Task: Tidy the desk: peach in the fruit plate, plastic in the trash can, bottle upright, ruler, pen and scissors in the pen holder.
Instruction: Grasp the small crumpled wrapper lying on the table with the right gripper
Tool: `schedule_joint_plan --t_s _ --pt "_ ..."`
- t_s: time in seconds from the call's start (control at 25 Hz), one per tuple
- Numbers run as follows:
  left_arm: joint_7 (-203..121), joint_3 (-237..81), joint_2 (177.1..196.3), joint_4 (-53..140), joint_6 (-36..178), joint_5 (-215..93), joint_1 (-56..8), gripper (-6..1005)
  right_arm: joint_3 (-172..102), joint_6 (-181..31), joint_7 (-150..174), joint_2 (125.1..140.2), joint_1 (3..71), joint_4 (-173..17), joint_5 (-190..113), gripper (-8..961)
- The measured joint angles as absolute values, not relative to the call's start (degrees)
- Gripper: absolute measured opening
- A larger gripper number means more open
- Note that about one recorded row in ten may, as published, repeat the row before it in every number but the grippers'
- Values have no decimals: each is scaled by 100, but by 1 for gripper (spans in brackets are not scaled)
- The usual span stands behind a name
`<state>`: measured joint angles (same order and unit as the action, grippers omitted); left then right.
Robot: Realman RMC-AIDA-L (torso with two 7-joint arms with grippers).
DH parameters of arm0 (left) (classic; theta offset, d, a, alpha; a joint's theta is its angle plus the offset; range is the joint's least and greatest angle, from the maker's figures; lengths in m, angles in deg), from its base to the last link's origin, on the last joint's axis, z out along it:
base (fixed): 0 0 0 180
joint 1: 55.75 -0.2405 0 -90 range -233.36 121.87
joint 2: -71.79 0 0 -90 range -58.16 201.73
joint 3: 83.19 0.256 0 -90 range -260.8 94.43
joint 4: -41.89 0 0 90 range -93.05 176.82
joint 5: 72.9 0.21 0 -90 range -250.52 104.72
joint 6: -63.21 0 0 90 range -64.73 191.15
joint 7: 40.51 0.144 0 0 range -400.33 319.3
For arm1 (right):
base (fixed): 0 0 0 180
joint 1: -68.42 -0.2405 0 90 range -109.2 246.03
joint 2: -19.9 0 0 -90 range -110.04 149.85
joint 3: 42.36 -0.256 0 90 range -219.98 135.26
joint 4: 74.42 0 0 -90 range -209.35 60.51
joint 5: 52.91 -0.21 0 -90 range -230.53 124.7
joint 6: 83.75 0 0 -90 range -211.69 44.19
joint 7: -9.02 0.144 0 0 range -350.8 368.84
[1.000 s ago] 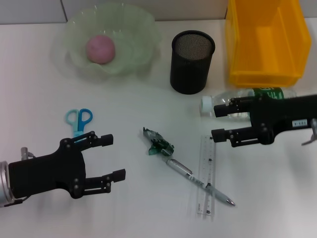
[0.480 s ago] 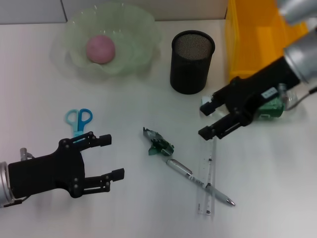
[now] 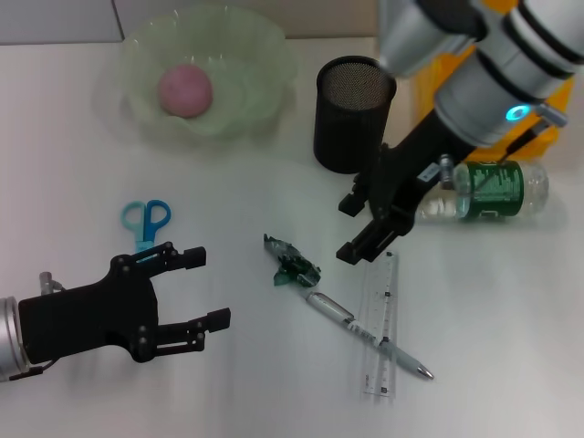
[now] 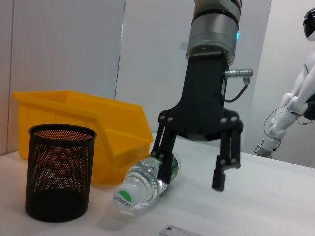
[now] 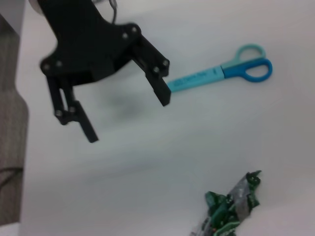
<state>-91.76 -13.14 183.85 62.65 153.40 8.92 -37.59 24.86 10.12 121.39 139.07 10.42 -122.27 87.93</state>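
Note:
A pink peach (image 3: 185,89) lies in the pale green fruit plate (image 3: 265,55). The black mesh pen holder (image 3: 354,114) (image 4: 59,179) stands next to the yellow trash can (image 3: 425,91) (image 4: 83,128). The green-labelled bottle (image 3: 484,190) (image 4: 142,184) lies on its side. Blue scissors (image 3: 146,222) (image 5: 221,73), a crumpled green plastic wrapper (image 3: 292,265) (image 5: 229,209), a pen (image 3: 365,333) and a clear ruler (image 3: 381,328) lie on the table. My right gripper (image 3: 349,230) (image 4: 192,181) hangs open, pointing down between the bottle cap and the wrapper. My left gripper (image 3: 196,290) (image 5: 128,118) rests open below the scissors.
The right arm crosses over most of the yellow bin and the space behind the bottle. The pen lies diagonally across the ruler's lower part. A white robot (image 4: 295,98) stands far off in the left wrist view.
The right arm has moved from beside the bottle and swung left, its open gripper now pointing down near the ruler's top end. The bottle is mostly uncovered. The left arm has not moved.

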Motion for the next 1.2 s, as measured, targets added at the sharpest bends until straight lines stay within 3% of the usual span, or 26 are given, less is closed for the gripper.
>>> schedule_joint_plan --t_s 0.48,1.2 --pt "-9156 -1315 18402 6262 15251 892 -3740 846 3766 -32 12612 13978 705 -11703 8236 741" --pt "-9167 -1323 18411 6262 15241 892 -3744 846 4015 -210 12606 13979 798 -11690 7988 741"
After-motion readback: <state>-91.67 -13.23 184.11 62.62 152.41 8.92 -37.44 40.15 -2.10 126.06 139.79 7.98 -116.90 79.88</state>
